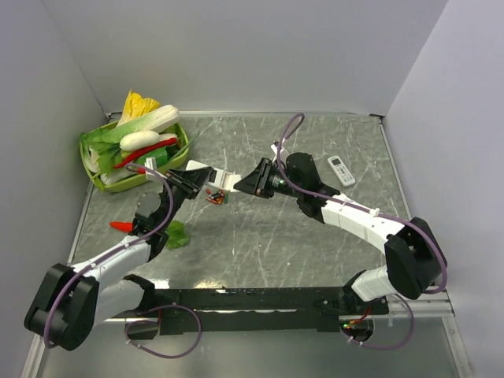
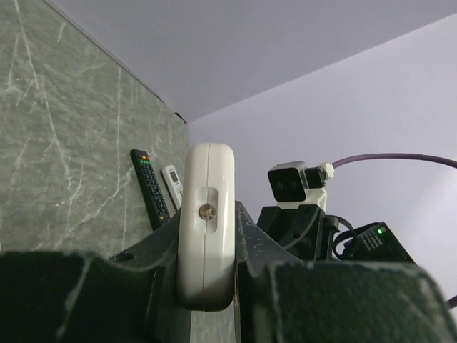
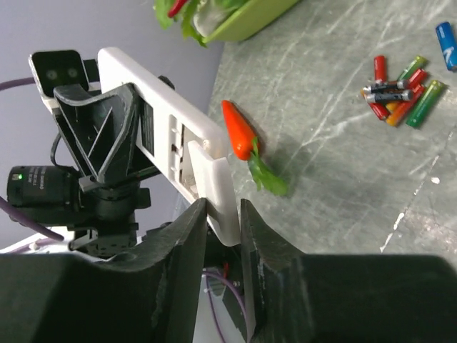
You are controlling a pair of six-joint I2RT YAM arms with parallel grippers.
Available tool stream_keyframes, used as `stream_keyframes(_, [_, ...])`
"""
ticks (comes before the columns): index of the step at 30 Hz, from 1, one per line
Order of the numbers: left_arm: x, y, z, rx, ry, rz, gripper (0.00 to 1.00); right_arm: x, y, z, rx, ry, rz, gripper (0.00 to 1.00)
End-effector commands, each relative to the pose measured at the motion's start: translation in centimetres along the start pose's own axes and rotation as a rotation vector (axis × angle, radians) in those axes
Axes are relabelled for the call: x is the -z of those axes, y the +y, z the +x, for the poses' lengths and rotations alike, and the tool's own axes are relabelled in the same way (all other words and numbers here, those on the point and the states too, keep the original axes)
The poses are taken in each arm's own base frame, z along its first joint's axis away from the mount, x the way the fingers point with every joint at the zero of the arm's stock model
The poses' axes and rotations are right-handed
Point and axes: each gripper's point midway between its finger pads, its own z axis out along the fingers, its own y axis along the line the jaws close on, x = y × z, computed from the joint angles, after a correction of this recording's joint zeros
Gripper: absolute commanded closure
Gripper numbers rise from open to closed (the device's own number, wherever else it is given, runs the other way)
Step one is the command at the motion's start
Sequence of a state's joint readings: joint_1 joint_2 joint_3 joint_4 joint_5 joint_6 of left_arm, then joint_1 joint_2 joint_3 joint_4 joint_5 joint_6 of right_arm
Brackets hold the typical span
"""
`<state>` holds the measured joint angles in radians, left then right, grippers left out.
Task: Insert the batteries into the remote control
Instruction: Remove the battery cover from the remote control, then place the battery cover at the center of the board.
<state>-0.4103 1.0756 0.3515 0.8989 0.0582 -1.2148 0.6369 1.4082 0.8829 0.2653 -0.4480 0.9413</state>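
White, rigid and light, the small rectangular plastic remote control hangs high above the loose coloured cylinder batteries, clenched edgewise in the left gripper. The right gripper pinches what seems to be its thin, breakable back cover, which is best held by the rims.

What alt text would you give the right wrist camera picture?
The right claw pinches the white cover at the end of the remote control, which the left claw holds up. On the grey marble table behind lie an orange carrot and a cluster of batteries.
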Motion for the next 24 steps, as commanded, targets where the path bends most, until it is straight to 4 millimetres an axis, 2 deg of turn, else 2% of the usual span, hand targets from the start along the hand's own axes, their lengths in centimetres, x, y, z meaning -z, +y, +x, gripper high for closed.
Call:
stream_keyframes(1, [-0.7,-2.3,-2.2,-0.017,-0.097,0.078,0.98,0.3,-1.0,0.2,0.009,-0.001,0.028,0.75])
stream_keyframes(5, [-0.6,-1.7,-1.8,-0.024,-0.082,0.061,0.98,0.4,-0.5,0.0,0.034,-0.006,0.010,0.90])
stream_keyframes(10, [0.2,0.7,-1.1,-0.043,-0.060,-0.017,0.98,1.4,-1.2,-0.9,0.055,-0.029,0.025,0.99])
stream_keyframes(12, [0.6,1.6,-1.6,-0.052,-0.089,-0.055,0.98,2.0,-2.3,-0.9,0.046,-0.028,0.041,1.00])
stream_keyframes(13, [0.8,2.4,-1.6,-0.054,-0.090,-0.083,0.98,2.4,-3.6,-0.9,0.033,-0.033,0.062,1.00])
stream_keyframes(15, [1.4,3.4,-1.8,-0.053,-0.096,-0.111,0.98,2.8,-4.4,-0.8,0.027,-0.027,0.059,1.00])
stream_keyframes(16, [1.7,3.9,-2.2,-0.054,-0.104,-0.126,0.98,3.0,-6.0,-0.6,0.013,-0.025,0.087,1.00])
stream_keyframes(17, [2.0,3.9,-2.4,-0.049,-0.110,-0.125,0.98,3.1,-6.6,-0.4,0.011,-0.021,0.094,1.00])
stream_keyframes(18, [2.4,4.4,-2.4,-0.046,-0.110,-0.137,0.98,3.0,-7.1,-0.1,0.009,-0.011,0.097,1.00])
stream_keyframes(19, [2.6,4.5,-2.7,-0.048,-0.116,-0.139,0.98,2.9,-8.6,0.6,-0.008,0.007,0.123,1.00])
stream_keyframes(21, [3.0,4.3,-2.8,-0.060,-0.115,-0.140,0.98,2.4,-9.4,1.1,-0.011,0.017,0.118,1.00])
stream_keyframes(22, [3.1,4.4,-2.9,-0.067,-0.116,-0.146,0.98,1.9,-10.7,1.8,-0.041,0.040,0.140,1.00])
stream_keyframes(24, [3.4,4.1,-3.1,-0.080,-0.116,-0.144,0.98,1.2,-11.1,2.0,-0.049,0.047,0.116,1.00])
